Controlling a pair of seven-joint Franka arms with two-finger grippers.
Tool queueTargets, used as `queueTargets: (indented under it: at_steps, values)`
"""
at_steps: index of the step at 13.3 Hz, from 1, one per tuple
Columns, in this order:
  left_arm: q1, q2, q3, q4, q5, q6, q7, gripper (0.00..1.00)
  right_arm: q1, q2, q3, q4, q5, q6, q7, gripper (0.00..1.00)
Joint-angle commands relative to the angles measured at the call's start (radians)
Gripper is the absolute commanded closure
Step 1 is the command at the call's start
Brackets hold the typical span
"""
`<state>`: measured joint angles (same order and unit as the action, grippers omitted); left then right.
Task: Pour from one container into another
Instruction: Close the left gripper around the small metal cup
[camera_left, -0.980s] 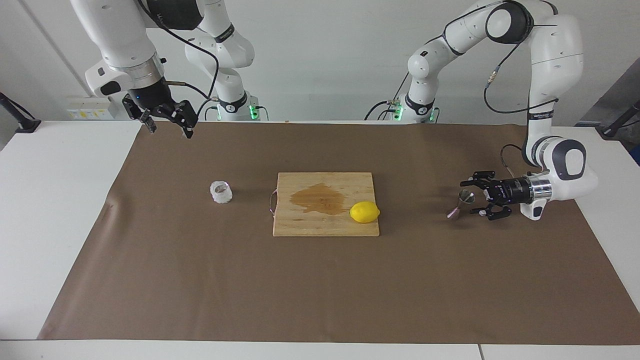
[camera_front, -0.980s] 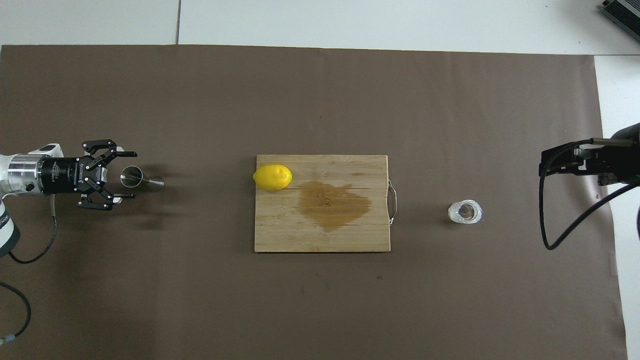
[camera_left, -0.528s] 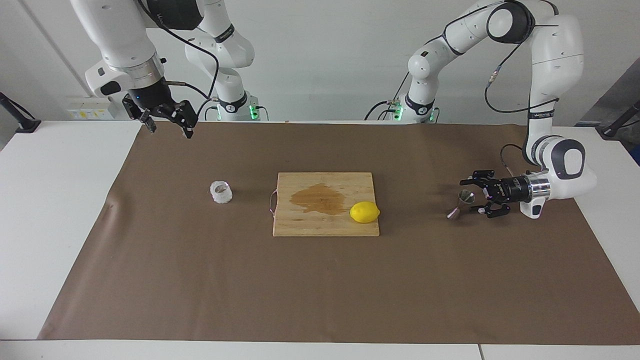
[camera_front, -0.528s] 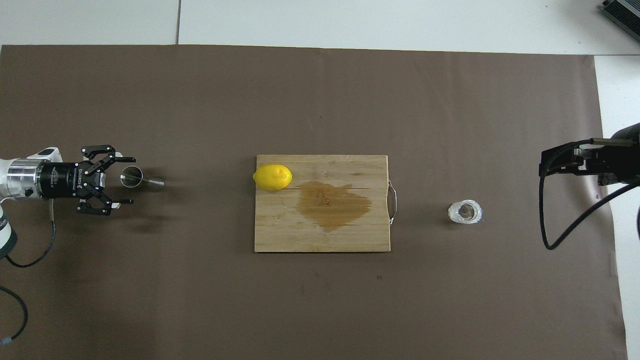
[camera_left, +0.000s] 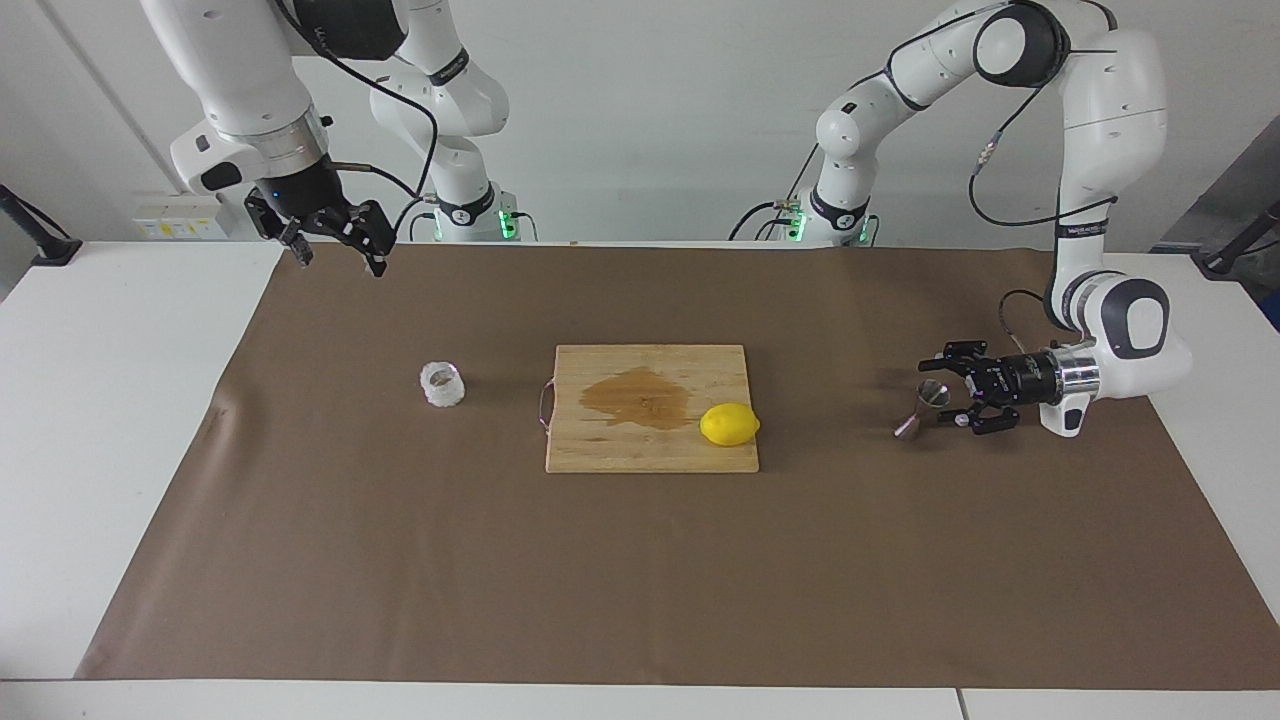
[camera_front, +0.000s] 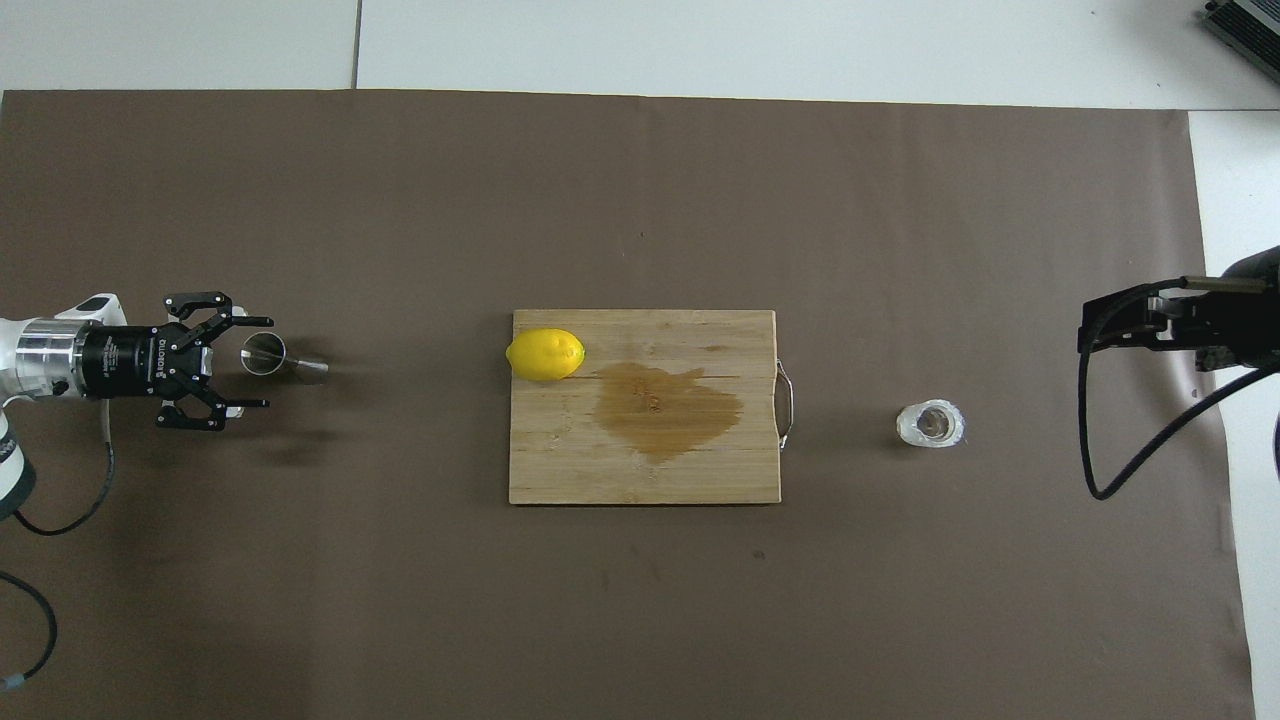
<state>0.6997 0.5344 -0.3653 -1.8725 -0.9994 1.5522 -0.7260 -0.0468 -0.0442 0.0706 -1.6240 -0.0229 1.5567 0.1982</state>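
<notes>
Overhead, the steel jigger (camera_front: 265, 354) stands toward the left arm's end of the table, within the left gripper (camera_front: 247, 365), whose open fingers bracket it without touching; both views show the raised right gripper (camera_left: 338, 255), also open and empty, waiting near the table's edge. Meanwhile the glass cup (camera_left: 442, 384) stands beside the cutting board (camera_left: 650, 440). Since a second ago, the left gripper's fingers have narrowed slightly.

My left gripper (camera_left: 950, 385) sits low with fingers spread around the steel jigger (camera_left: 925, 405). My right gripper (camera_left: 335, 245) waits raised, open, the glass cup (camera_left: 443, 384) untouched.
</notes>
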Motion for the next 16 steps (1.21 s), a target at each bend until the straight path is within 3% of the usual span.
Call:
queueTargets:
  at_steps: [1,3,5,6,14,15,16]
  values:
    - [0.020,-0.005,-0.014,-0.016,0.011,-0.003,-0.003,0.10,-0.008,0.001,0.006,0.004,-0.005,-0.015,0.015,0.00]
    - [0.020,-0.005,-0.014,-0.016,0.011,0.005,-0.004,0.12,-0.008,0.001,0.006,0.004,-0.005,-0.015,0.015,0.00]
    - [0.020,-0.005,-0.015,-0.016,0.011,0.005,-0.004,0.26,-0.008,0.001,0.006,0.004,-0.005,-0.015,0.015,0.00]
    - [0.020,-0.004,-0.015,-0.014,0.011,0.005,-0.006,0.28,-0.008,0.001,0.006,0.004,-0.005,-0.015,0.015,0.00]
    - [0.020,-0.004,-0.015,-0.014,0.010,0.017,-0.024,0.30,-0.008,0.001,0.006,0.004,-0.005,-0.015,0.015,0.00]
    - [0.021,-0.004,-0.015,-0.014,0.010,0.019,-0.033,0.31,-0.008,0.001,0.006,0.004,-0.005,-0.015,0.015,0.00]
    - [0.021,-0.004,-0.015,-0.014,0.008,0.022,-0.032,0.40,-0.008,0.001,0.006,0.004,-0.005,-0.015,0.015,0.00]
